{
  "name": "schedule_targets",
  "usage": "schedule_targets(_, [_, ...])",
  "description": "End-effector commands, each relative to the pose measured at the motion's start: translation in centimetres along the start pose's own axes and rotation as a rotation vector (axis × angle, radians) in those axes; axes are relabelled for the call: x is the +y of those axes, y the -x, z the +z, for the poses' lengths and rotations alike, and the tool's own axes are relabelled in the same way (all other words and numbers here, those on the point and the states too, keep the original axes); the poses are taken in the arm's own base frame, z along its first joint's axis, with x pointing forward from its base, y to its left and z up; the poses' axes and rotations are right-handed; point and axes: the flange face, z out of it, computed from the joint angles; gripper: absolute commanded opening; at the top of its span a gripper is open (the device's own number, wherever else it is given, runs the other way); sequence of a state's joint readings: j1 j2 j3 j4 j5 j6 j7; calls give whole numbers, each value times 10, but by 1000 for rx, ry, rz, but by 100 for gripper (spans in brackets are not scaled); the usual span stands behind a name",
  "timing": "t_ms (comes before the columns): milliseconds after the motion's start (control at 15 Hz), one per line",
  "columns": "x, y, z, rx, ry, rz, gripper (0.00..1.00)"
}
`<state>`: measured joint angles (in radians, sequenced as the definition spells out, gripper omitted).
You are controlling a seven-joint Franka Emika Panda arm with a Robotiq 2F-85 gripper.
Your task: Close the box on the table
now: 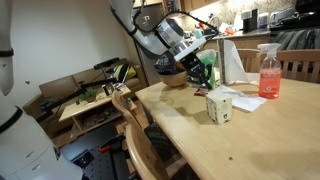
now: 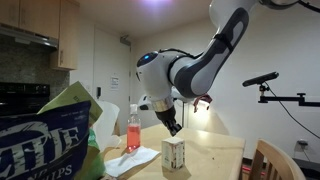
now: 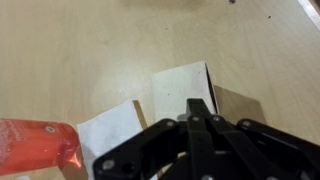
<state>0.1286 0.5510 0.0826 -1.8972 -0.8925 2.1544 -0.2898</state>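
The box (image 1: 220,107) is a small cream-white carton that stands upright on the light wooden table (image 1: 260,140). It shows in both exterior views, and a dark mark is on its front (image 2: 173,154). My gripper (image 2: 174,128) hangs just above the box, shut with nothing between its fingers. In the wrist view the joined black fingertips (image 3: 197,104) lie over the near edge of the box's white top (image 3: 180,88). The rest of the box is hidden under the gripper.
A pink spray bottle (image 1: 268,72) stands behind the box beside flat white paper sheets (image 1: 243,100); both also appear in the wrist view, bottle (image 3: 35,145) and paper (image 3: 105,130). A chip bag (image 2: 50,140) fills one foreground. Wooden chairs (image 1: 135,125) line the table edge.
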Motion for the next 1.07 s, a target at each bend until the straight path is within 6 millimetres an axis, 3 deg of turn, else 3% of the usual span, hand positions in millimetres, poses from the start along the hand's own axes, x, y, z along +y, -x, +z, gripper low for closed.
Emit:
schedule_targets(0, [1,1,6,-28,-5,-8,0])
schedule_targets(1000, [-11,-7,42,-116,-65,-63,0])
